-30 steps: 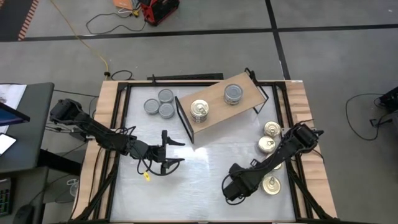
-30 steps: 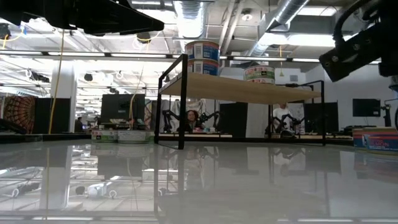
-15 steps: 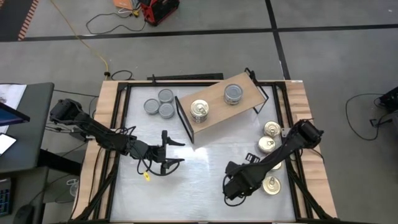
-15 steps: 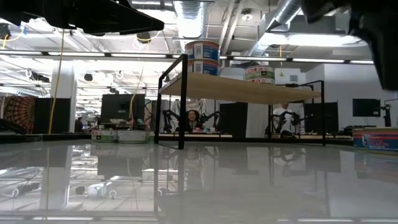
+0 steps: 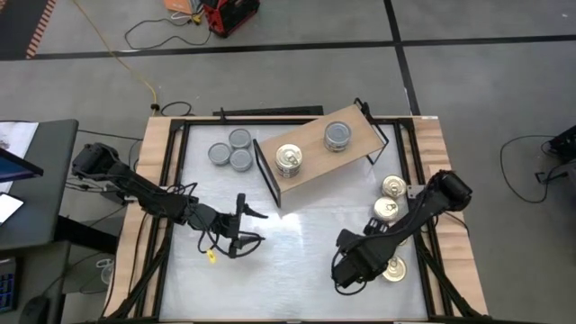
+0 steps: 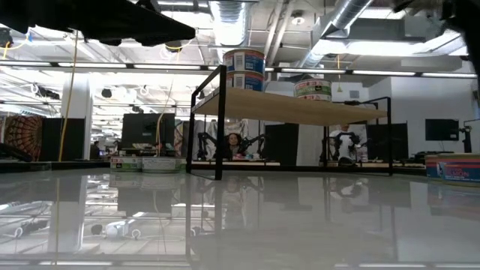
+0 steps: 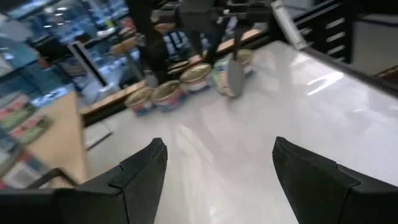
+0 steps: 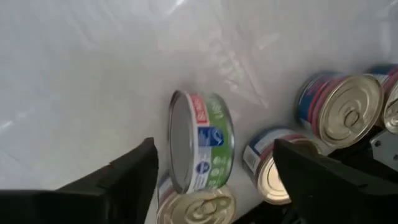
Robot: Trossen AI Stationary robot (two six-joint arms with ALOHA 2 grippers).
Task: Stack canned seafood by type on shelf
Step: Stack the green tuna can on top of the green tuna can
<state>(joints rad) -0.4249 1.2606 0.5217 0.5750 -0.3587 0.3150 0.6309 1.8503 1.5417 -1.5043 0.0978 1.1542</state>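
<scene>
Your right gripper (image 8: 214,180) has just spread its jaws wide and now holds nothing. A low round green-labelled metal tin (image 8: 200,142) ahead of it seems to rest on its edge, though that is hard to judge, so you must regrip it. The tan wooden shelf (image 5: 317,155) holds two stacks. Your left gripper (image 5: 245,229) waits open at mid-table
</scene>
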